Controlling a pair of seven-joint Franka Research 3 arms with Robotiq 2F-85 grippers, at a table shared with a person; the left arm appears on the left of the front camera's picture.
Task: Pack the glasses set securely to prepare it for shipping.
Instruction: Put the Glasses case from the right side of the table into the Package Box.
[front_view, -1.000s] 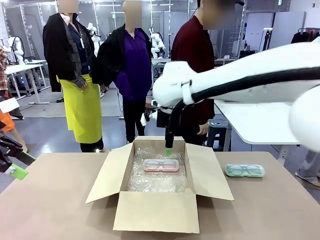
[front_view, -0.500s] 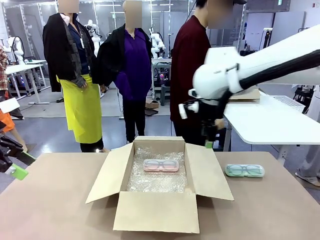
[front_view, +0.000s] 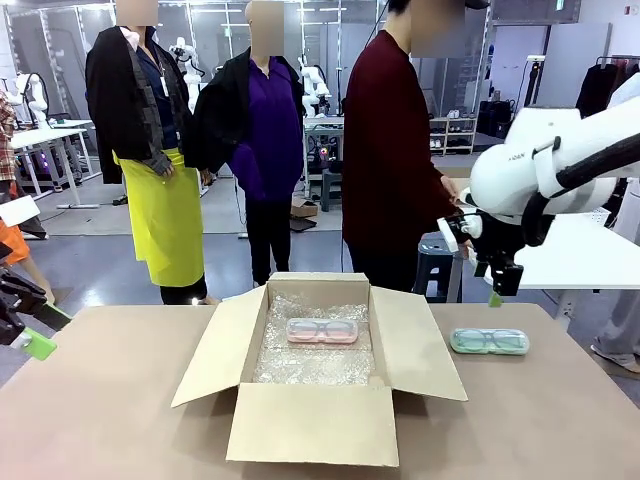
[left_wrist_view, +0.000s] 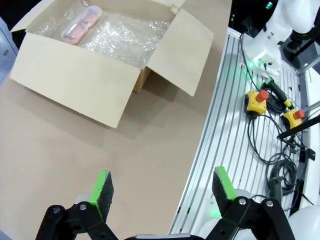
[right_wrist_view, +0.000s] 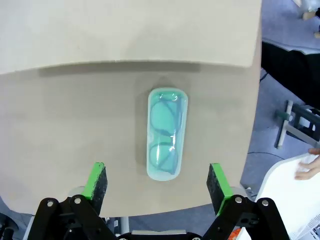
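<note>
- Grip is our first worry. The right gripper (front_view: 496, 288) hangs above the mint case (front_view: 489, 341), fingers spread wide and holding nothing. The case lies flat on the table (front_view: 120, 400), right of the box (front_view: 310, 420). We judge the pads must go very low to catch its thin sides, so they may scrape the tabletop.
- A pinch on the rounded corners could squirt the case out, and it lies near the table's edge.
- The box's right flap (front_view: 415, 345) juts out between case and box; a low carry may clip it.
- The pink case (front_view: 322, 331) lies inside on bubble wrap (front_view: 310, 368); a careless drop could land on it or slide off the crinkly sheet.
- The left gripper (left_wrist_view: 162, 187), also wide and empty, hovers over bare table, well apart; we see little risk there.
</note>
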